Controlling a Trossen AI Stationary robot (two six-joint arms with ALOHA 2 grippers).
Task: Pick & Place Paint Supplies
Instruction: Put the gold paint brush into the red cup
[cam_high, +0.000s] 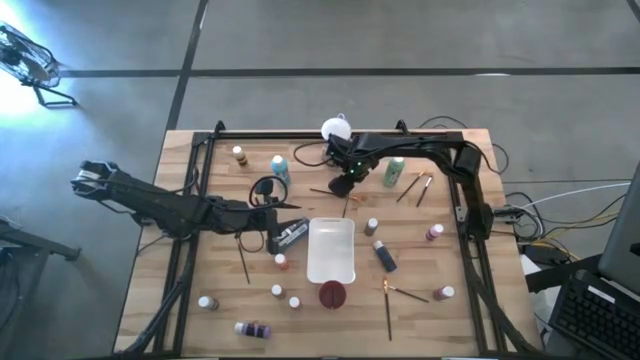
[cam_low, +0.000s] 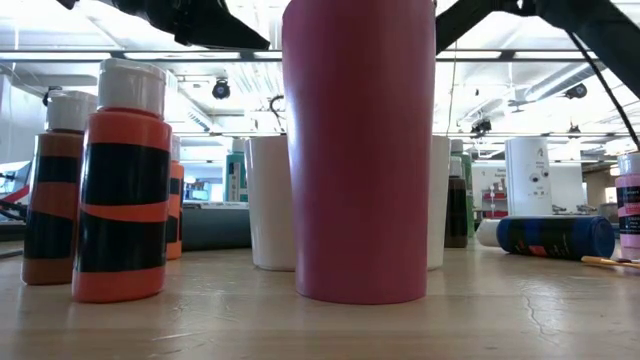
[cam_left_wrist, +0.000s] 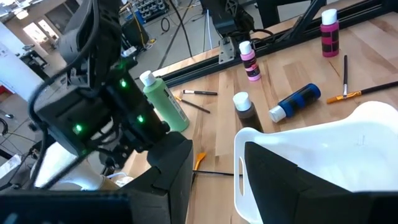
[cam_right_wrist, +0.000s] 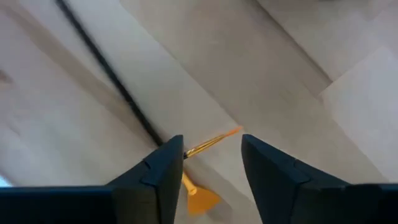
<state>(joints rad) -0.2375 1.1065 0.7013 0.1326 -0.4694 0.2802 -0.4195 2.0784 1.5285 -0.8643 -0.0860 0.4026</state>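
Two parted right end effector (cam_right_wrist: 208, 162) fingers astride orange-tipped brush (cam_right_wrist: 208, 146).

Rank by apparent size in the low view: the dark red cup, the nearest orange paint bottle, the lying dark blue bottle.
1. Dark red cup, though it stands nearest the camera.
2. Orange paint bottle.
3. Dark blue bottle, lying farther back.

You see the dark red cup (cam_low: 360, 150) cut off at the low view's top edge, hiding most of the white tray (cam_low: 268, 200) behind it. The orange-tipped brush (cam_right_wrist: 208, 146) is blurred, its bristle end in full view between the right pincer's fingers (cam_right_wrist: 155, 171).
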